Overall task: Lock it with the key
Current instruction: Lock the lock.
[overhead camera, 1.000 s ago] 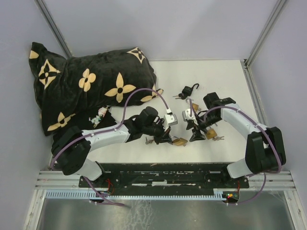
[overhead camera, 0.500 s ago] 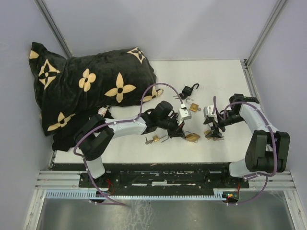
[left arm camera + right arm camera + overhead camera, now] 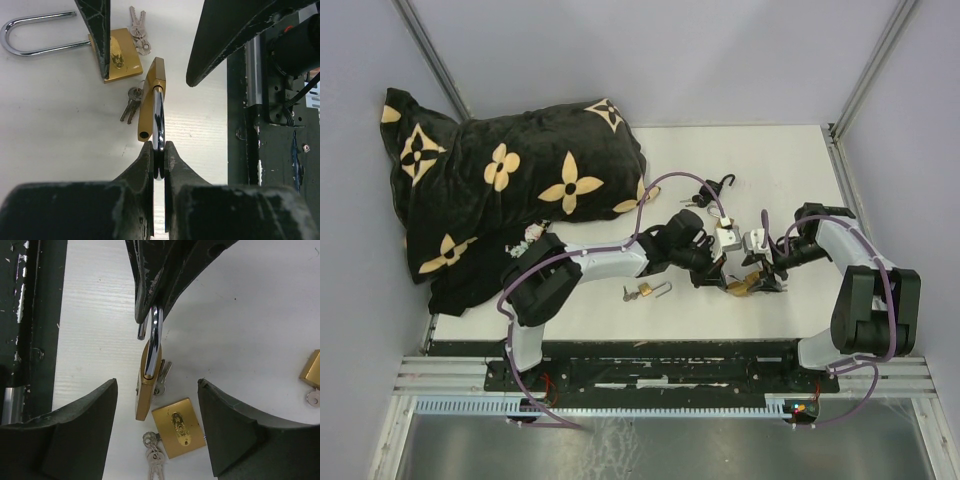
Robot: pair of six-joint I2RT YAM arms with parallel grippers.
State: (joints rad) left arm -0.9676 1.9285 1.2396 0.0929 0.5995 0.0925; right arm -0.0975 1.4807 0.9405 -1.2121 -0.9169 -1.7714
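Observation:
My left gripper is shut on the chrome shackle of a brass padlock, holding it edge-on just above the table. In the top view the lock hangs between the two grippers. My right gripper is open, and its fingers straddle the held padlock without touching it. A key bunch lies beside the lock body; I cannot tell if a key sits in the lock. A second brass padlock lies flat under the right gripper with keys attached.
A black flowered pillow fills the table's left side. A black padlock lies behind the grippers. A small brass padlock with keys lies at the front left. Another brass lock shows at the right wrist view's edge.
My left arm has carried the brass padlock to the right, up to the right gripper. My right gripper moved right, and is still moving, open around the lock.

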